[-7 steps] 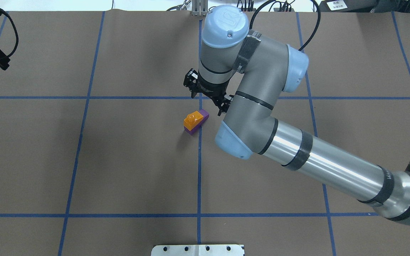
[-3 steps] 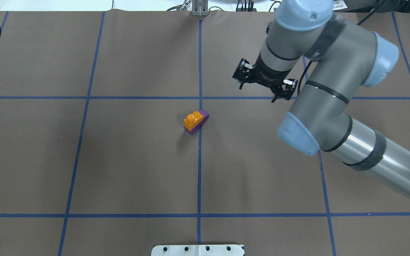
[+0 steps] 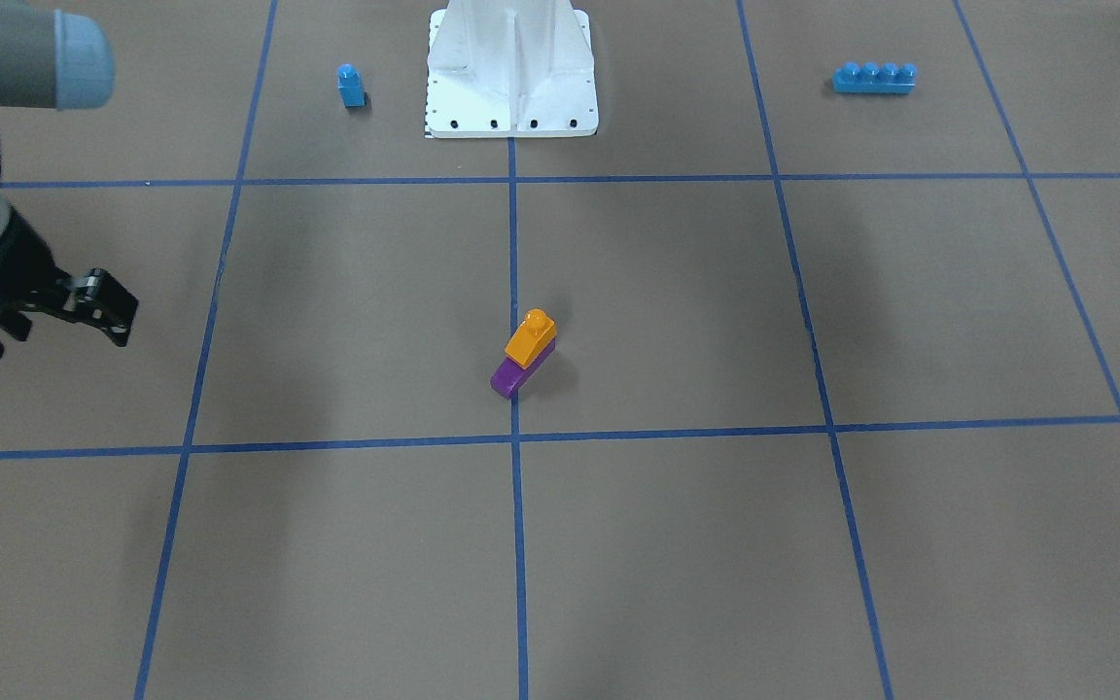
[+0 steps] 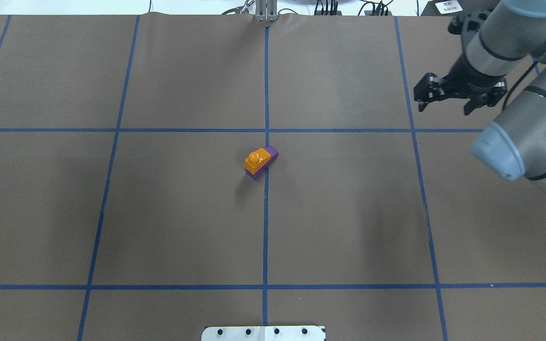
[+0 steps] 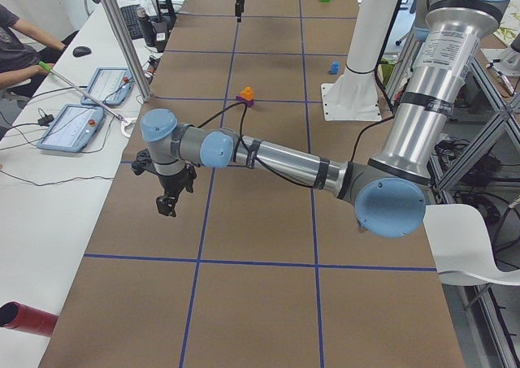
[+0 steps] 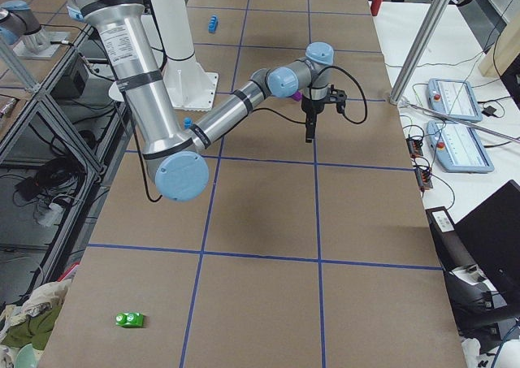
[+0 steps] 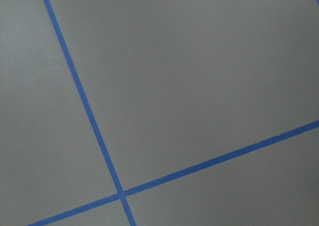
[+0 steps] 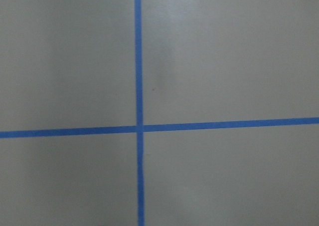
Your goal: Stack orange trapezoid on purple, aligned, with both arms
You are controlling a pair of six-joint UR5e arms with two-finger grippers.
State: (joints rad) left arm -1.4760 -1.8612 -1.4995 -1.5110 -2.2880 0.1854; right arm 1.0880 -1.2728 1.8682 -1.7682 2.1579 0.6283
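Stacking is looking done to me: my right arm point(image 4: 529, 123) is hanging well off toward one side of the table point(image 4: 183, 213), my left arm point(image 5: 284, 163) is hovering over the opposite side, and neither is touching a block. My right gripper point(image 4: 443, 108) is showing its fingers spread, holding nothing; my left gripper point(image 5: 166, 201) is open and empty too. The purple block point(image 4: 273, 153) is sitting near the table's centre, carrying the orange trapezoid point(image 4: 256, 159) (long sides seemingly flush). Blue tape lines point(image 4: 266, 227) are crossing the brown paper; a blue four-stud brick point(image 3: 874, 78) and a small blue block point(image 3: 351, 86) are flanking my white base plate point(image 3: 511, 78).
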